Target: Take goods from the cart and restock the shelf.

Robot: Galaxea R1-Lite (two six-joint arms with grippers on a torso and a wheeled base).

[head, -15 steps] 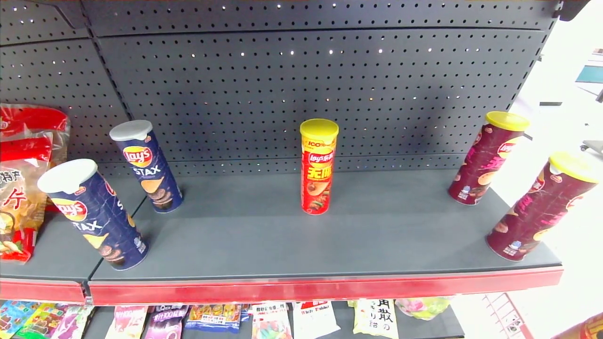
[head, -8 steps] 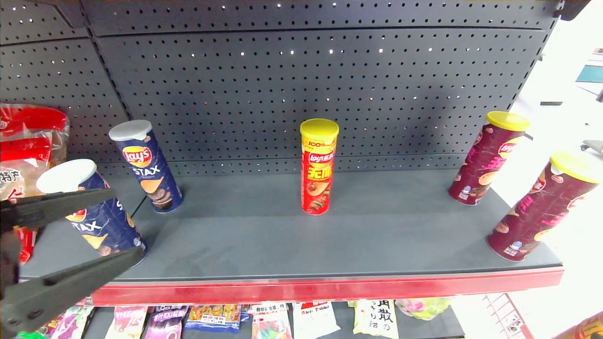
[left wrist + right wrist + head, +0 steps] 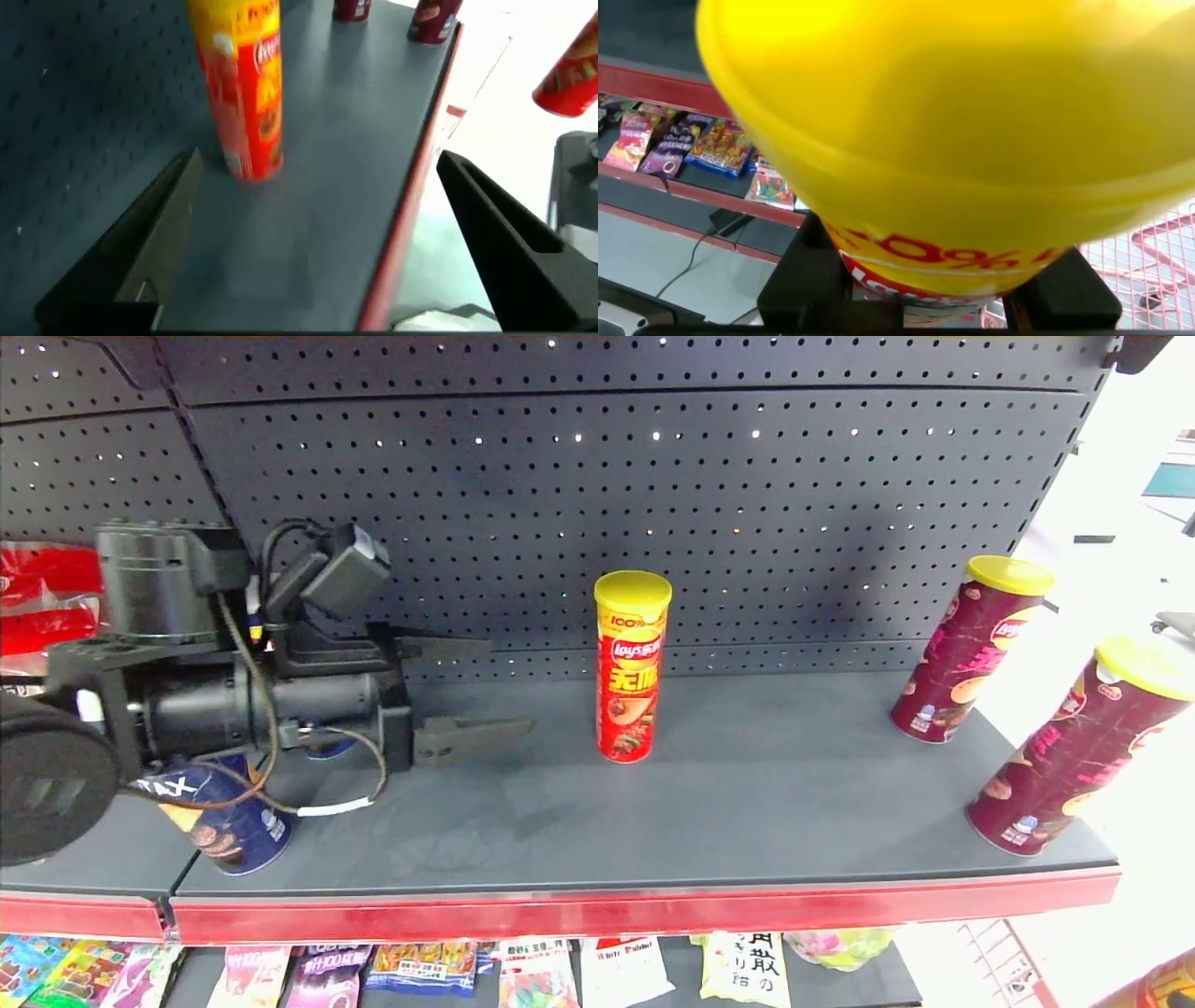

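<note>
A logo and yellow characters ran down the tall red yellow-lidded cardboard can [image 3: 632, 667] at centre. White letters showed on the dark blue can [image 3: 224, 817] at lower left. Black characters marked a white snack packet [image 3: 747, 966] along the bottom edge.

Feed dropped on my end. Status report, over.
Left gripper open over the shelf, aimed at the red can. Right gripper shut on a yellow-lidded can. Blue can beneath the left arm.

grey shelf [image 3: 747, 803] bears upright red can [image 3: 632, 667], two maroon cans [image 3: 962, 649] [image 3: 1074, 756], a blue can [image 3: 229, 826].
</note>
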